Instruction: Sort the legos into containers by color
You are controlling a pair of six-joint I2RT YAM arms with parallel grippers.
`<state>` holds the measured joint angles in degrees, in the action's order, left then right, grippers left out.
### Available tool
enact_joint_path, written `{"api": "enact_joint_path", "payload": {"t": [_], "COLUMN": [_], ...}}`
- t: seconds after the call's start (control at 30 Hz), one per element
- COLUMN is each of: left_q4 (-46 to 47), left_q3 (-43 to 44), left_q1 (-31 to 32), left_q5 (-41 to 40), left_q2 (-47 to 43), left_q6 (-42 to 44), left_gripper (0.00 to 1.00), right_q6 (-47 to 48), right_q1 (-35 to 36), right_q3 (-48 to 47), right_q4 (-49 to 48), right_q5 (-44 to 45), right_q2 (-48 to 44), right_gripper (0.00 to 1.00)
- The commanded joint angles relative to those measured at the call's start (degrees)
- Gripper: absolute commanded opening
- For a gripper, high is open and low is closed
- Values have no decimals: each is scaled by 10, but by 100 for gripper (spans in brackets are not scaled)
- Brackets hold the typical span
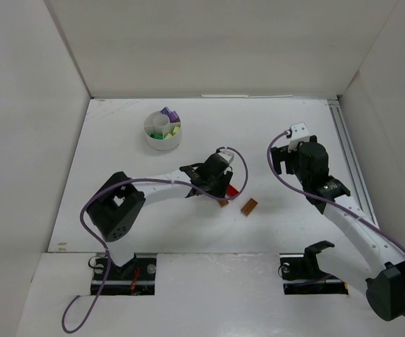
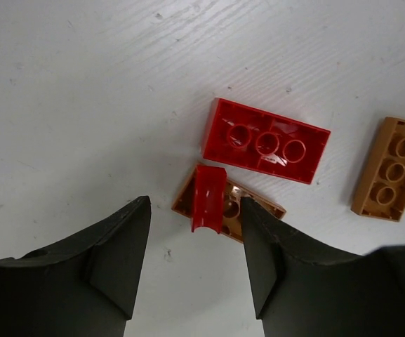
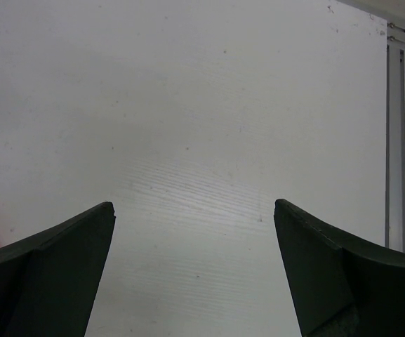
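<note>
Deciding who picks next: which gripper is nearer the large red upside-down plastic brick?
Left. The left gripper sits just short of the large red plastic brick; the right gripper hangs farther right, over the white table.

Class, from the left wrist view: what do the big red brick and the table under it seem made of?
The big red brick is probably moulded plastic, glossy: highlights on its round underside tubes. The table looks like painted or laminated board, matt white: faint streaks and scuff marks.
</note>
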<state>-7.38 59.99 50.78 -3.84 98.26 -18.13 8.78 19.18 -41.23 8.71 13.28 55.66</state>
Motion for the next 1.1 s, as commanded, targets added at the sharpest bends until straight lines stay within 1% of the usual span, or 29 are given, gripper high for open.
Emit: {"api": "enact_joint_path", "payload": {"t": [0.0, 0.1, 0.13, 0.27, 0.3, 0.33, 0.37, 0.4, 0.53, 0.7, 0.87, 1.0, 1.07], "left_q4": [-13, -13, -13, -13, -13, -13, -13, -13, -13, -13, -13, -6, -6], "left_q3": [30, 36, 36, 41, 41, 41, 35, 35, 29, 29, 41, 52, 59], "left_q1": [1, 1, 1, 1, 1, 1, 1, 1, 1, 1, 1, -42, -74], "left_q5": [-41, -46, -38, -25, -18, -13, 1, 7, 7, 12, -13, -7, -7], "left_q2": [4, 16, 16, 16, 16, 16, 16, 16, 11, -16, -70, -101, -108], "left_q6": [0, 0, 0, 6, 6, 6, 12, 13, 13, 13, 13, 13, 13], "left_gripper": [50, 48, 44, 37, 29, 26, 23, 23, 1, 0, 0, 0, 0], "right_q6": [-1, -1, -1, -1, -1, -1, -1, -1, 4, 5, 5, 5, 5], "right_q1": [-3, -3, -3, -3, -3, -3, -3, -3, -8, -8, -8, -8, -8], "right_q3": [-10, -10, -10, -10, -10, -10, -10, -10, -10, -10, -10, -10, -10], "right_q4": [-4, -4, -4, -4, -4, -4, -4, -4, 1, 1, 1, 1, 1], "right_q5": [12, 12, 12, 18, 18, 18, 18, 18, 23, 23, 29, 35, 35], "right_q2": [-7, -7, -7, -7, -7, -7, -7, -7, -7, -7, -7, -13, -13], "right_gripper": [100, 100, 100, 100, 100, 100, 100, 100, 100, 100, 100, 100, 100]}}
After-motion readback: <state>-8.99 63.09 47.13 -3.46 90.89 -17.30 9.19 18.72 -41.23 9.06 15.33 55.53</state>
